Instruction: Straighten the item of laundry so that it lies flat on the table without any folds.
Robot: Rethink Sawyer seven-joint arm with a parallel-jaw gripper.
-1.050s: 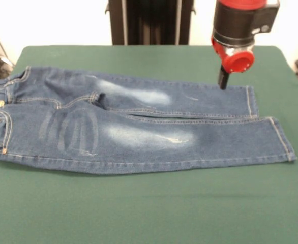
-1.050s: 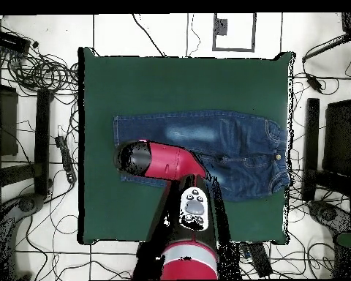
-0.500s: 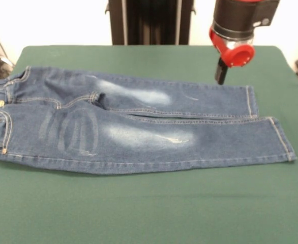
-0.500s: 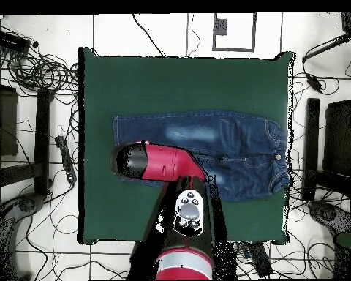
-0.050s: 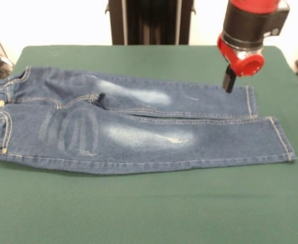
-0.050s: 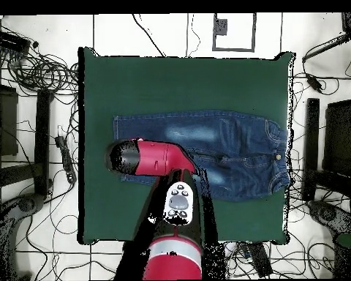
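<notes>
The jeans lie spread across the middle of the green table in the front view, waistband at the left edge of the frame, both legs running out toward the right, the far leg's hem sitting a little short of the near one's. From my seat they look close to flat already: I see no doubled-over cloth, only a shallow crease around the crotch seam and the two legs overlapping slightly along their inner edges. The gripper hangs over the far leg near its hem, in the upper right of the front view, its dark tip well clear above the denim; I cannot tell whether its fingers are spread or closed, since only one dark stub shows below the red collar. In the overhead view the arm covers that same end of the jeans, at centre left of the frame. Denim this small should be light but fairly stiff, so I judge it will slide over the felt as a sheet rather than bunch, though the felt may drag on it. If more smoothing is wanted, I would take hold at a hem or at the thick waistband, where the stitched edge gives something firm to pinch.
</notes>
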